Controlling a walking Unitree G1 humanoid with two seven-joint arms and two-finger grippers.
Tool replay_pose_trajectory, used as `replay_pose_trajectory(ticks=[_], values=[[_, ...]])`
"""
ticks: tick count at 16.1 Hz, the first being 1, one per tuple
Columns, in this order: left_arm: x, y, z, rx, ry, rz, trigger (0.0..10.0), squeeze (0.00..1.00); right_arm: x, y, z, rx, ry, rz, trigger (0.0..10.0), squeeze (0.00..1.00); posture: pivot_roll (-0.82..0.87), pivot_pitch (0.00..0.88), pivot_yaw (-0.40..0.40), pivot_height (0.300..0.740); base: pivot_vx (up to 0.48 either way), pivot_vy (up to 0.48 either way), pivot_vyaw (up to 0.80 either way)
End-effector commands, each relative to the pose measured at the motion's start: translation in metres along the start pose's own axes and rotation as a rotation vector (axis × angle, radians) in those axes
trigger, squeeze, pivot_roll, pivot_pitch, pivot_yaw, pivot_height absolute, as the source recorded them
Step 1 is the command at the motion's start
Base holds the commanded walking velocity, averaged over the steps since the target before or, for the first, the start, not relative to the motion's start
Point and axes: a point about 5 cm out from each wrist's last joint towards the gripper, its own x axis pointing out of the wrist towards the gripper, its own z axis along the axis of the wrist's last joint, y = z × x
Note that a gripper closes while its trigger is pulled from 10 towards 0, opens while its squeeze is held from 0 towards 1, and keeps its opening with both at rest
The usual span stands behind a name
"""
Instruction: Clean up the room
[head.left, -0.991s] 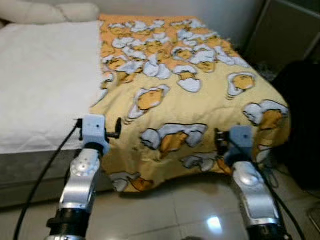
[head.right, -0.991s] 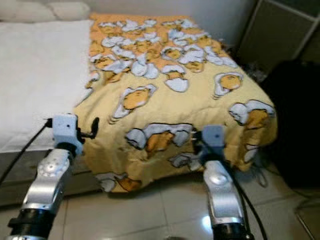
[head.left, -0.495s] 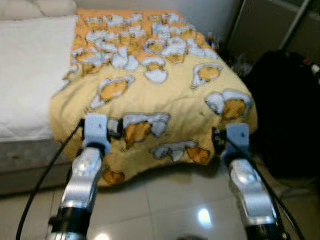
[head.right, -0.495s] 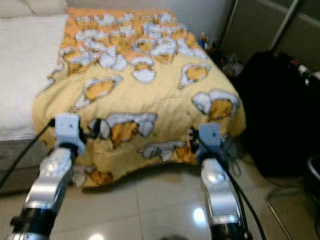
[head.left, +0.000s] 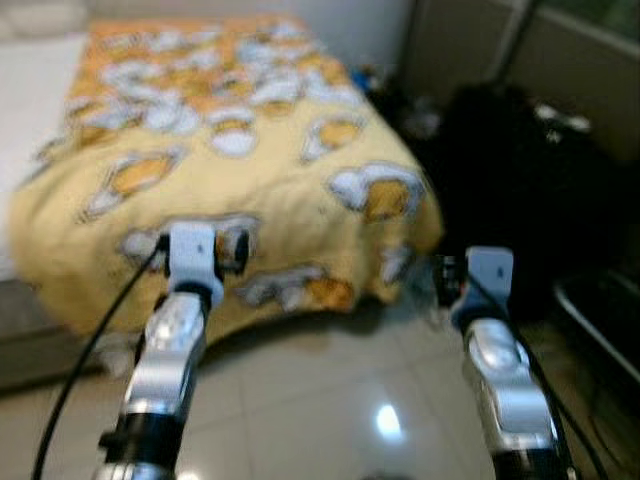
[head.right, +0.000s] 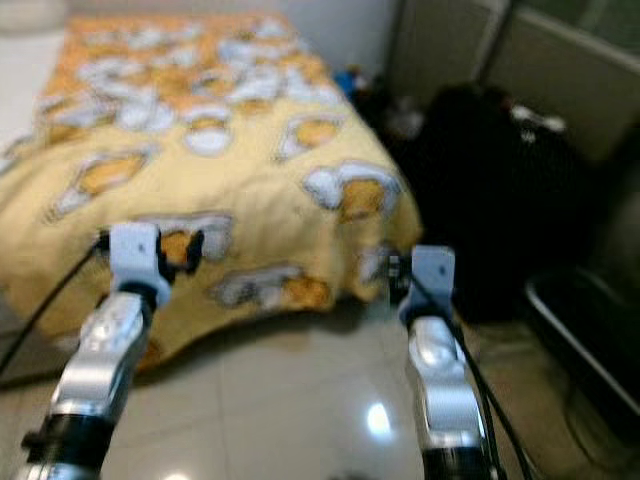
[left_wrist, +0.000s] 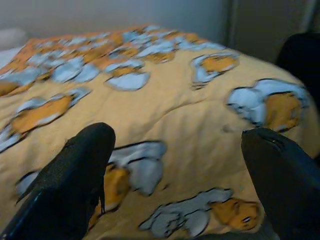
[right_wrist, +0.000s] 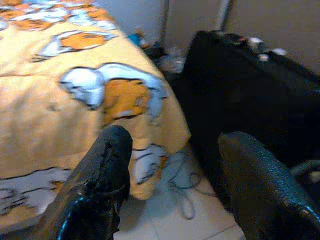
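Though head views blur, yellow blanket, dark indistinct bag

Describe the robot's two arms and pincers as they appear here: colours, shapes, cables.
Both arms are silver, rounded metal segments with black collars near the base. Each ends in a pale blue, boxy wrist block. A black cable runs along each arm. The left pincer and right pincer each have two long, thick black fingers with a matte, slightly textured surface and rounded tips.

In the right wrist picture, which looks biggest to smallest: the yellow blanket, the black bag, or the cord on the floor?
1. Yellow blanket
2. Black bag; it looks nearly as big, and both run off the picture, so this order is unsure.
3. Cord, clearly smallest.
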Motion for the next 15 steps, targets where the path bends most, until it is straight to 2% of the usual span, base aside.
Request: replay_pose_trajectory(ticks=[1, 5, 7, 10, 15], values=[[0.0012, -0.0073, 0.0022, -0.005, -0.010, -0.035, 10.0, 0.12, -0.0008, -0.0070, -0.0032, 0.002, 0.019, -0.028, 10.0, 0.00, -0.07, 0.000, -0.002, 0.740, 0.000, 0.000, -0.80], [0.0015, -0.0085, 0.0038, -0.015, -0.022, -0.053, 10.0, 0.12, -0.0006, -0.0062, -0.0031, -0.003, 0.014, -0.026, 10.0, 0.00, -0.07, 0.000, -0.002, 0.740, 0.000, 0.000, -0.78], [0.0016, -0.0088, 0.0040, -0.017, -0.023, -0.057, 10.0, 0.13, -0.0005, -0.0051, -0.0025, -0.006, 0.007, -0.018, 10.0, 0.00, -0.08, 0.000, -0.001, 0.740, 0.000, 0.000, 0.00], [0.0015, -0.0099, 0.0042, -0.020, -0.026, -0.071, 10.0, 0.13, -0.0007, -0.0013, -0.0021, -0.018, -0.001, 0.001, 10.0, 0.00, -0.08, 0.000, 0.000, 0.740, 0.275, 0.000, 0.00], [0.0026, -0.0104, 0.0040, -0.020, -0.024, -0.085, 10.0, 0.13, 0.0005, -0.0043, -0.0020, -0.017, -0.009, -0.004, 10.0, 0.00, -0.08, 0.000, -0.001, 0.740, 0.317, 0.000, 0.00]])
